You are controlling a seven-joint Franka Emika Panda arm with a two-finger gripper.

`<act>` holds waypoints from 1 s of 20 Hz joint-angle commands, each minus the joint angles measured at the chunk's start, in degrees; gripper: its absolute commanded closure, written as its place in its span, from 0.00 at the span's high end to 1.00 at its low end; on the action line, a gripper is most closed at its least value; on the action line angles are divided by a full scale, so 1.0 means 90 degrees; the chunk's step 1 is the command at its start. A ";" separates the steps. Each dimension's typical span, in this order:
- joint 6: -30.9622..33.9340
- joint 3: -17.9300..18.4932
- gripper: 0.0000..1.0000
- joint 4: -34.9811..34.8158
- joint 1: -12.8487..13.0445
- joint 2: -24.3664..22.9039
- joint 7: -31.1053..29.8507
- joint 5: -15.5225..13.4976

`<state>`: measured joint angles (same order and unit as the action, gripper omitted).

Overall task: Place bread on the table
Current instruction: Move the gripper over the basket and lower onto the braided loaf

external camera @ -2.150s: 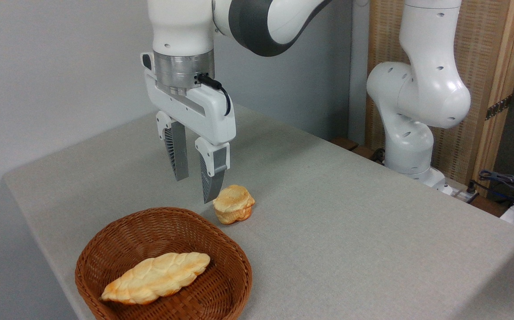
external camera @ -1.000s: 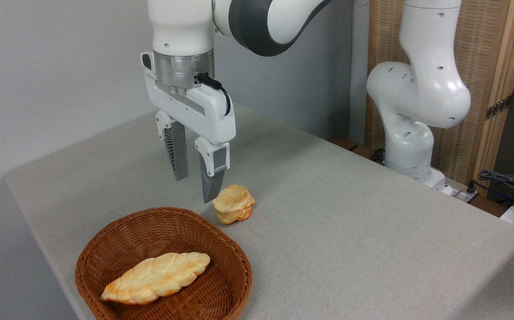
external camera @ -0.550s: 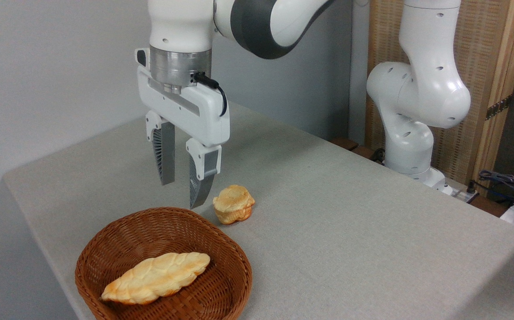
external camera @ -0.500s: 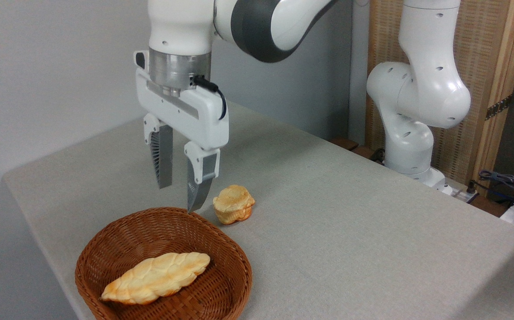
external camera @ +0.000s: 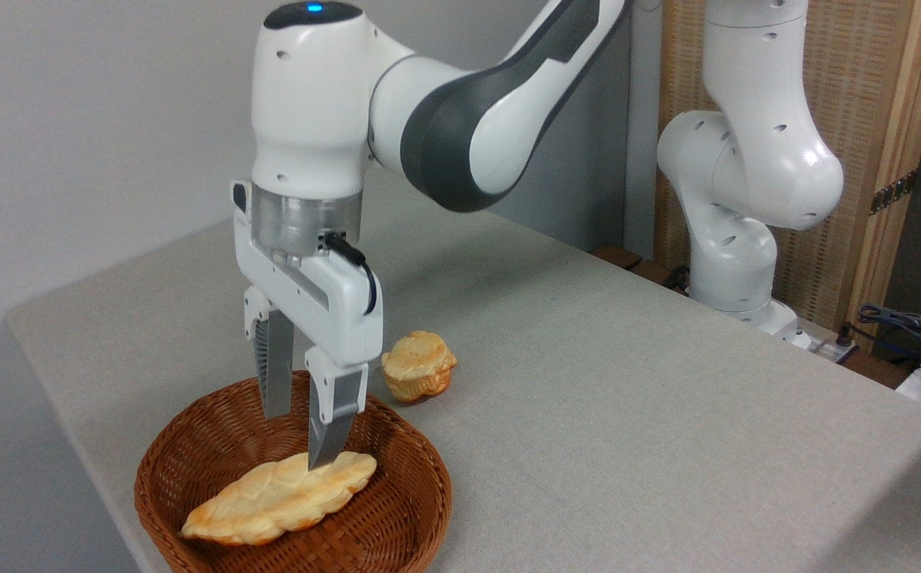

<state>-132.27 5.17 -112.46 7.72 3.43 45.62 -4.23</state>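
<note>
While the braided bread [external camera: 279,497] lies in a wicker basket [external camera: 396,521] on the grey desk [external camera: 627,414], the jaws [external camera: 297,440] hang parted over its right end, gripping nothing. A small bun [external camera: 419,365] sits just behind the basket.

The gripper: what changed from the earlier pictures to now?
The gripper moved left and down into the wicker basket, open, fingers still above the braided loaf, not gripping yet. Loaf, basket and round bun stayed put.
</note>
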 commanded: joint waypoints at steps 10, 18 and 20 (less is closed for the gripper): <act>-0.0469 0.0109 1.00 0.0054 0.0060 0.0614 0.0243 -0.0029; -0.0606 0.0070 1.00 0.0054 0.0070 0.0741 0.0234 -0.0029; -0.0606 0.0061 1.00 0.0054 0.0099 0.0761 0.0234 -0.0029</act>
<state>-136.71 5.54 -112.46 8.09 9.51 46.96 -4.23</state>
